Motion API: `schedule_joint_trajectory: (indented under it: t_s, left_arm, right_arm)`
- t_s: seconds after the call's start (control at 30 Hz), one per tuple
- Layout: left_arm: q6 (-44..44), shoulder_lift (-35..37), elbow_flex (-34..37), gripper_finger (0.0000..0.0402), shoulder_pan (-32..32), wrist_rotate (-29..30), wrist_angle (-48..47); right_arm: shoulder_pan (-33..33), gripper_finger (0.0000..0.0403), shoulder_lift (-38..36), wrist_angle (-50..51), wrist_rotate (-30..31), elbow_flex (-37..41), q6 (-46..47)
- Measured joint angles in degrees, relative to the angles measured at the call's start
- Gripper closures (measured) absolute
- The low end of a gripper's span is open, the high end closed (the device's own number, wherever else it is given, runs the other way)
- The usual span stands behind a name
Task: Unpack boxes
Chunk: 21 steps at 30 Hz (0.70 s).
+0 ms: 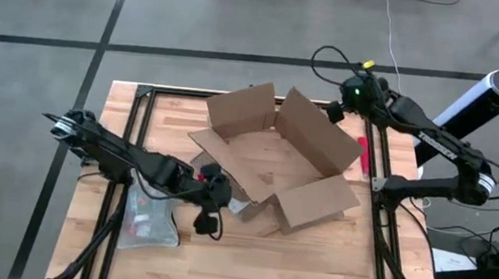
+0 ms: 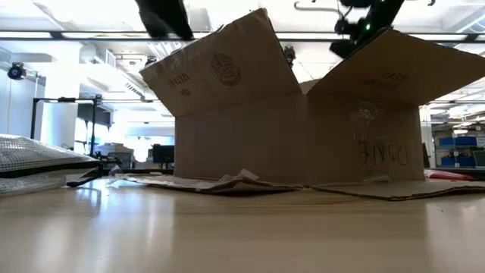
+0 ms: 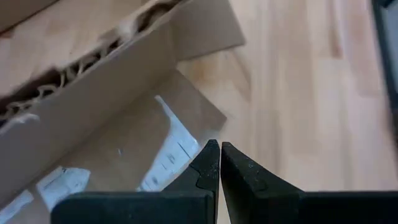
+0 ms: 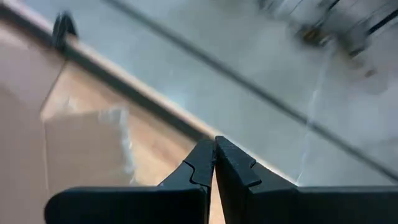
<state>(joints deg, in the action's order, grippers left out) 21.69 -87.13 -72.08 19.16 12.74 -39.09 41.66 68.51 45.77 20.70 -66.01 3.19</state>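
The cardboard box (image 1: 275,165) stands in the middle of the table (image 1: 310,267), already open, with its flaps spread outward and one flap lying flat toward the left arm. The left gripper (image 1: 209,206) is closed and empty, high above that flat flap with the white label (image 3: 168,155). The right gripper (image 1: 336,109) is also closed and holds nothing, near the far flap at the table edge. The zip pouch (image 1: 148,222) lies under the left arm, and the red knife (image 1: 362,155) lies just beside the box. The step is probably to fold the box flaps. To do it well, one gripper should open first, then take hold of a flap.
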Motion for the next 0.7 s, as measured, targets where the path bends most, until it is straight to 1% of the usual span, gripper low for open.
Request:
schedule_joint_trajectory:
  t_s: [0.1, 0.17, 0.3, 0.37, 0.4, 0.5, 0.7]
  left_arm:
    - [-0.1, 0.0, 6.8, 0.0402, -1.8, 2.8, 9.6]
    - [0.0, 0.0, 9.4, 0.0402, -3.2, 6.1, 12.3]
    - [-0.2, 0.1, 10.4, 0.0402, -7.1, 10.2, 14.6]
    - [-2.1, 0.1, 10.4, 0.0402, -9.2, 9.7, 16.4]
    - [-3.5, 0.0, 10.3, 0.0402, -10.0, 9.8, 17.2]
    - [-7.2, 0.0, 10.0, 0.0402, -13.0, 10.3, 20.9]
    - [-8.8, 0.1, 9.9, 0.0402, -17.6, 10.4, 24.7]
  right_arm:
    - [2.9, 0.0403, 3.9, 0.5, -8.7, 0.3, -1.8]
    - [3.8, 0.0403, 6.1, 0.3, -16.6, 0.4, -3.1]
    - [3.3, 0.0403, 10.4, 0.5, -32.9, 0.8, -4.8]
    - [2.3, 0.0403, 11.9, 0.1, -38.2, 0.8, -4.6]
    - [1.9, 0.0403, 12.5, 0.0, -39.7, 0.8, -4.5]
    - [-0.3, 0.0403, 14.6, 0.0, -40.7, 0.8, -4.5]
    - [-6.1, 0.0403, 16.0, -2.3, -42.8, 0.8, -4.1]
